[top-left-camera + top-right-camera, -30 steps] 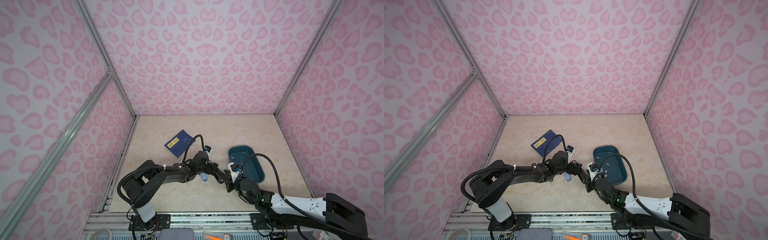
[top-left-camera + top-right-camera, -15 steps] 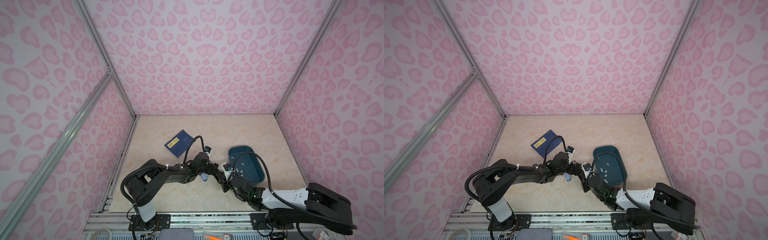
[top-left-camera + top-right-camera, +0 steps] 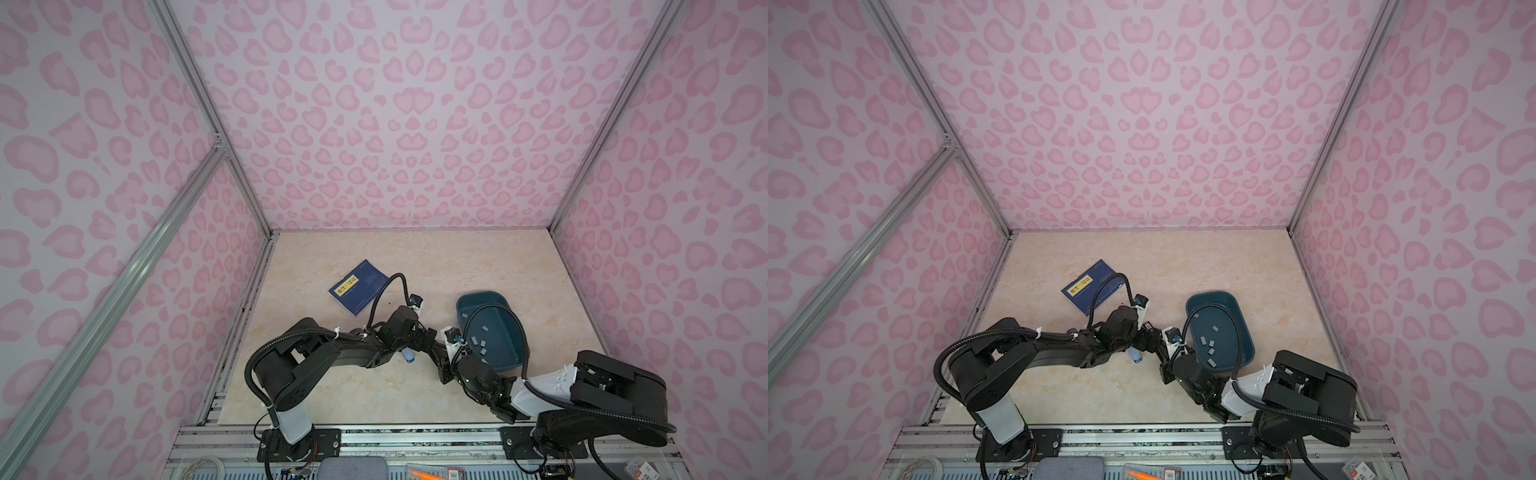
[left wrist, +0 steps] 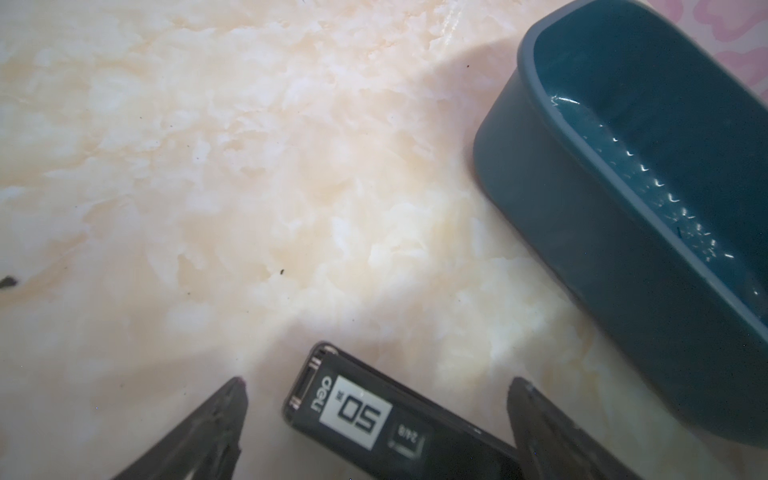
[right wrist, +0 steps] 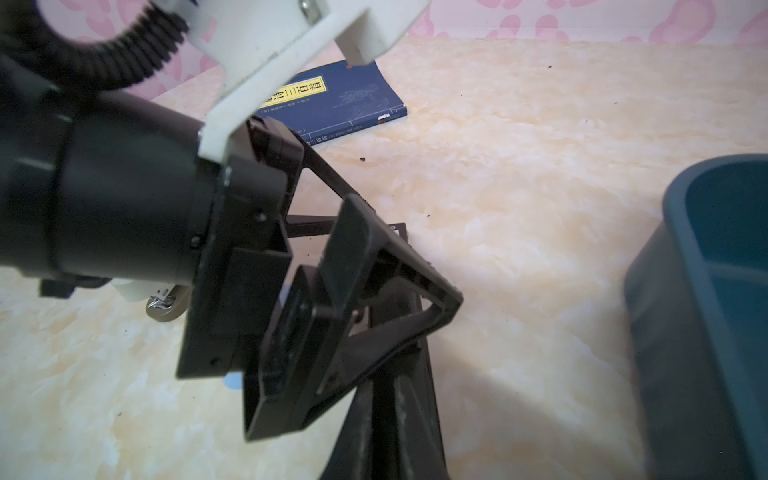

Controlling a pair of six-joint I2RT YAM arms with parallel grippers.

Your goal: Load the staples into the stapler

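The black stapler, with a white "50" label, lies on the table between the spread fingers of my open left gripper. In both top views the two grippers cover most of it. Several grey staples lie in the teal tray. My right gripper is shut and low over the table, right beside the left gripper. Its tips run under the left gripper's finger, so what they touch is hidden. In the top views the right gripper sits left of the tray.
A blue book lies behind the left arm. A small light blue piece shows on the table under the left wrist. The tray's wall stands close to the right gripper. Pink patterned walls enclose the table.
The right gripper's jaws have closed. The right arm has folded lower toward its base while its gripper stayed next to the left gripper. The left arm has held still.
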